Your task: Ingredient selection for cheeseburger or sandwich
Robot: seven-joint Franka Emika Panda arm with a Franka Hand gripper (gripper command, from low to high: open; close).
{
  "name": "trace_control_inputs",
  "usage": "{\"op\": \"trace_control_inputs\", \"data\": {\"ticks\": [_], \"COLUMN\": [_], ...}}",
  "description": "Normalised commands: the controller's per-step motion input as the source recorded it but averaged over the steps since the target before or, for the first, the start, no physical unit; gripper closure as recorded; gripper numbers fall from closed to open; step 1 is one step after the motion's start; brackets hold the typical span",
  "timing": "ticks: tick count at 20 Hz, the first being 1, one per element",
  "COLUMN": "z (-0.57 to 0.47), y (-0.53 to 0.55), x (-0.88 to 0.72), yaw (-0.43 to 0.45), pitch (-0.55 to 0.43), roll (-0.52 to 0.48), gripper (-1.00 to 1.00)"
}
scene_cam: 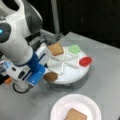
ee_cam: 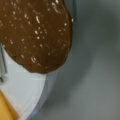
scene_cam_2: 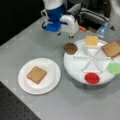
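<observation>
One toast (scene_cam_2: 36,74) lies on the plate (scene_cam_2: 51,82), well apart from the tray (scene_cam_2: 75,71) that I take as my landmark. Around that tray's wedges I see the patty (scene_cam_2: 70,48) on the rim nearest the arm, jutting over the edge, then the cheese (scene_cam_2: 91,40), a second toast (scene_cam_2: 111,48), the leaf (scene_cam_2: 114,68) and the red disc (scene_cam_2: 92,78). White dividers (scene_cam_2: 91,59) run between the wedges.

I see the gripper (scene_cam: 45,72) just beside the tray, at the patty's side, low over the table (scene_cam: 105,82). Its fingers are spread wide. From the wrist view, the patty (ee_cam: 32,32) fills the upper left, overhanging the tray rim (ee_cam: 30,92), with a corner of cheese (ee_cam: 6,108) at the lower left. Nothing is stacked on the plated toast.
</observation>
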Motion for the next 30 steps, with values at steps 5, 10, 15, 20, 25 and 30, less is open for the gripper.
{"op": "trace_control_inputs", "data": {"ticks": [5,10,15,20,25,30], "z": [-0.32,-0.18,-0.04,0.00,0.00,-0.03], "y": [-0.03,-0.13,-0.18,-0.13,-0.06,-0.04], "x": [0.06,0.05,0.04,0.09,0.12,0.11], "yaw": [-0.033,-0.042,-0.056,-0.020,-0.031,-0.038], "pitch": [-0.163,-0.154,-0.053,-0.010,-0.026,-0.035], "roll": [0.371,0.492,0.405,0.334,0.391,0.359], "gripper": [-1.00,-1.00,-1.00,-1.00,-1.00,-1.00]}}
